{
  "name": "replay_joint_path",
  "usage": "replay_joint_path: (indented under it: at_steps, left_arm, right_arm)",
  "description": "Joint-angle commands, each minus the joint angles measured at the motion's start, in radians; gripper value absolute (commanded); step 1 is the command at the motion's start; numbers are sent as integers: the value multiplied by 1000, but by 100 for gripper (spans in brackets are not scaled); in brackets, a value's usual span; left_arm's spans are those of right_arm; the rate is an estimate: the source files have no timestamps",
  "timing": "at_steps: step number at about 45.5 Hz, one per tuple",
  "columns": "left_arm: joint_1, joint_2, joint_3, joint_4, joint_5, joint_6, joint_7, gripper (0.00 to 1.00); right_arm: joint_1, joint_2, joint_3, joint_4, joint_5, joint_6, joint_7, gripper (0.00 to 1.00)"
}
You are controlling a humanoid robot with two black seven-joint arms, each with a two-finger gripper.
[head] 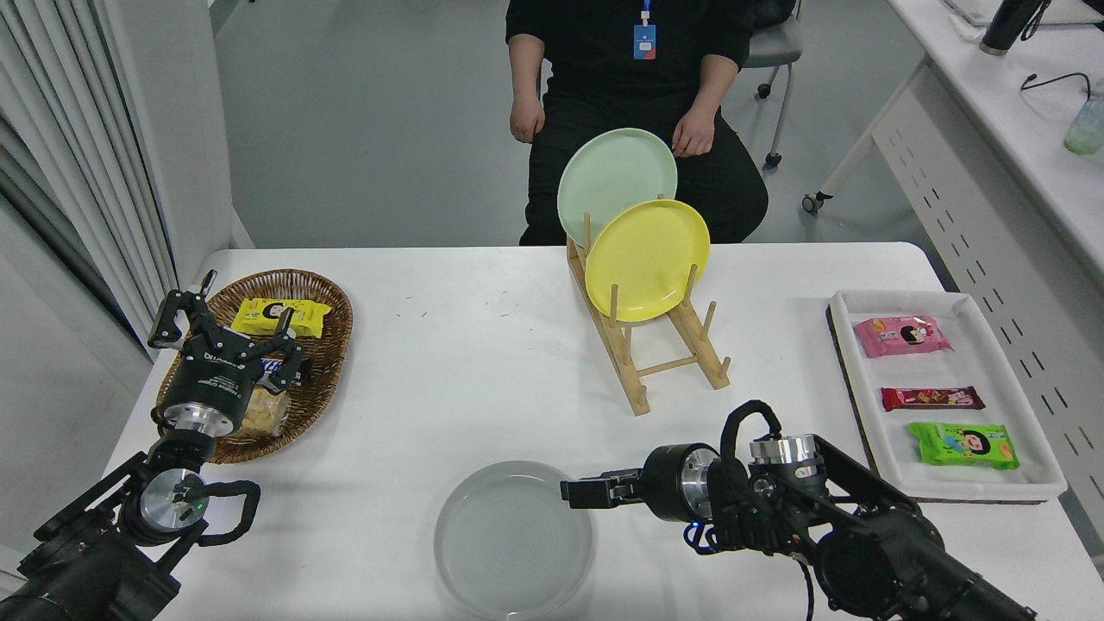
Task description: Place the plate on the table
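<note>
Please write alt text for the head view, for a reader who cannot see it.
A grey plate lies flat on the white table, with the right gripper at its right rim. Behind stand a yellow plate and a green plate in a wooden rack; the left gripper hovers over a basket.
</note>
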Motion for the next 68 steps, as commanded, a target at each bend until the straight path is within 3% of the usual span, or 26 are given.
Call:
replay_joint_path:
  at_steps: [1,18,29,32,49,68]
  left_arm:
    - [0,0,0,0,0,0,0,98]
    - [0,0,0,0,0,0,0,98]
    - [0,0,0,0,0,0,0,98]
    - [0,0,0,0,0,0,0,98]
    - [0,0,0,0,0,0,0,98]
    - [0,0,0,0,0,0,0,98]
  right_arm:
    - [66,28,35,0,-10,0,0,100]
    - [137,31,-6,-1,-95,17,-5,100]
    - [175,25,-88,2,-318,471,-5,100]
    - [183,22,-83,0,-457,631,-5,100]
    - [213,-55,-63,-231,-1019,1086,3,100]
    - [272,-179,-80,-307,-1106,1117,3,100]
